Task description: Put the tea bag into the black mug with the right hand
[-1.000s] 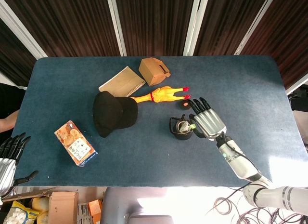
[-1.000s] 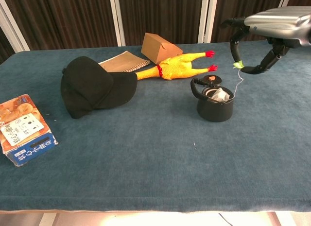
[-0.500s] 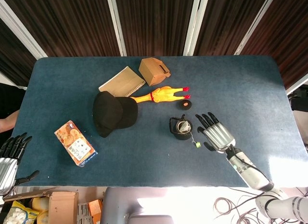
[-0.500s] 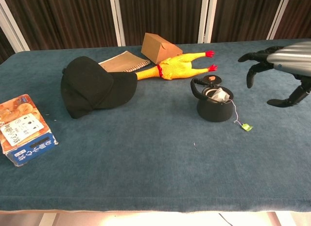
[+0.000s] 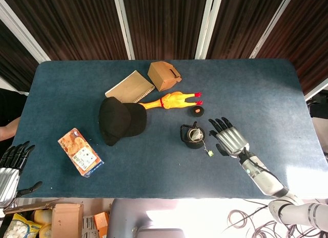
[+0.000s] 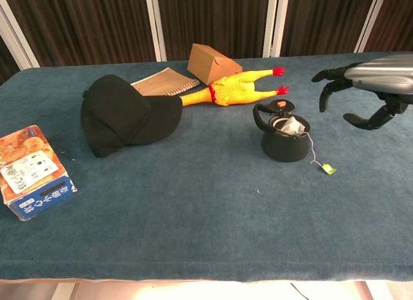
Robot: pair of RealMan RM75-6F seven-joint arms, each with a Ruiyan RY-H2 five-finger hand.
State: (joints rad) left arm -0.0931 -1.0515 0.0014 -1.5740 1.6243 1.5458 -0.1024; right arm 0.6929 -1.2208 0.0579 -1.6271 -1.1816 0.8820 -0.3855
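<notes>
Chest view: tea bag [image 6: 292, 126] sits, seemingly tilted, in black mug [image 6: 284, 140].

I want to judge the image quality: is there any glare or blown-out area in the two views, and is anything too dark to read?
Head view: strong glare whitens the table's near right edge. The black cap and black mug show little surface detail. Chest view: even light, no glare; the tea bag in the mug is clear, and the right hand is cut off by the frame edge.
</notes>
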